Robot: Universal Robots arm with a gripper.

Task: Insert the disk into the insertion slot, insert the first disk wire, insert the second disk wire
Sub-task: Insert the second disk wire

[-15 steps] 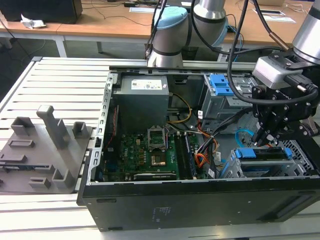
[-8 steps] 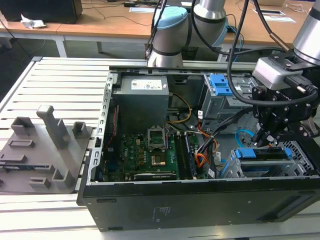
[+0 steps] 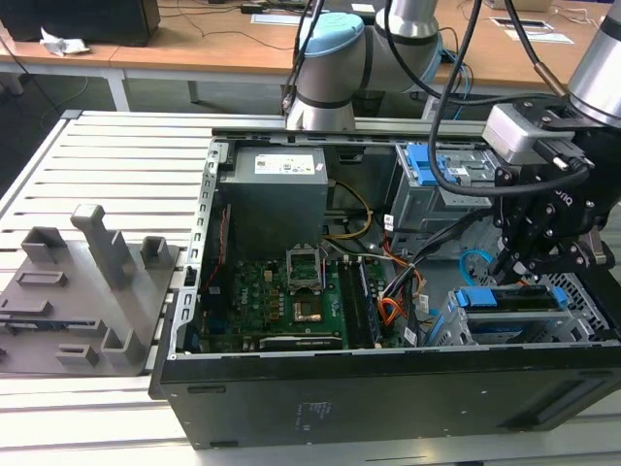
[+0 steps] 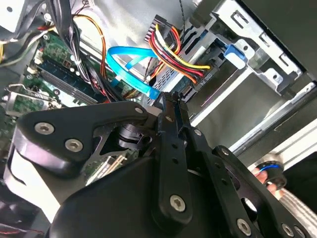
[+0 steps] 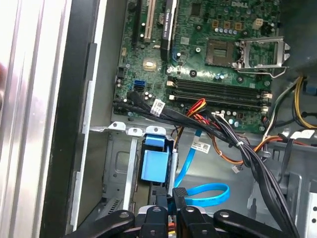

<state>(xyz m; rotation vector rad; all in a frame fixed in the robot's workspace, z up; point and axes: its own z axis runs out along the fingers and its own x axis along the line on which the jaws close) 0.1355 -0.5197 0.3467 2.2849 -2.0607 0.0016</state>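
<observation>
**Now at the drive bay, pinching the blue cable's plug**

Exterior view first. Seen in the open computer case (image 3: pixel 388 388) on the slatted table (image 3: pixel 126 155), toward the table's edge on the exterior view's right: one disk (image 3: pixel 509 301), seated flat in one insertion slot (image 3: pixel 587 296), long axis running across that edge. Directly above the disk's inner end, one end effector (image 3: pixel 519 267), pointing down. Just beside it, on the motherboard side, one second disk wire (image 3: pixel 475 260), curling in a loop.

Second wrist view next. End effector (image 4: pixel 168 101) pressed together, apparently on the dark plug at the end of the second disk wire (image 4: pixel 124 62), the loop trailing away toward the motherboard (image 4: pixel 44 84). Just beyond the tips, one first disk wire (image 4: pixel 173 52), its dark plug lying against the drive's end and, by the look of it, already seated.

First wrist view last. End effector (image 5: pixel 171 198) closed to a narrow gap around the plug, second disk wire (image 5: pixel 210 196) looping off to one side, the disk (image 5: pixel 154 166) straight ahead of the tips and very near. Judged from this: plug and drive end nearly touching, aligned along the disk's long axis.
</observation>
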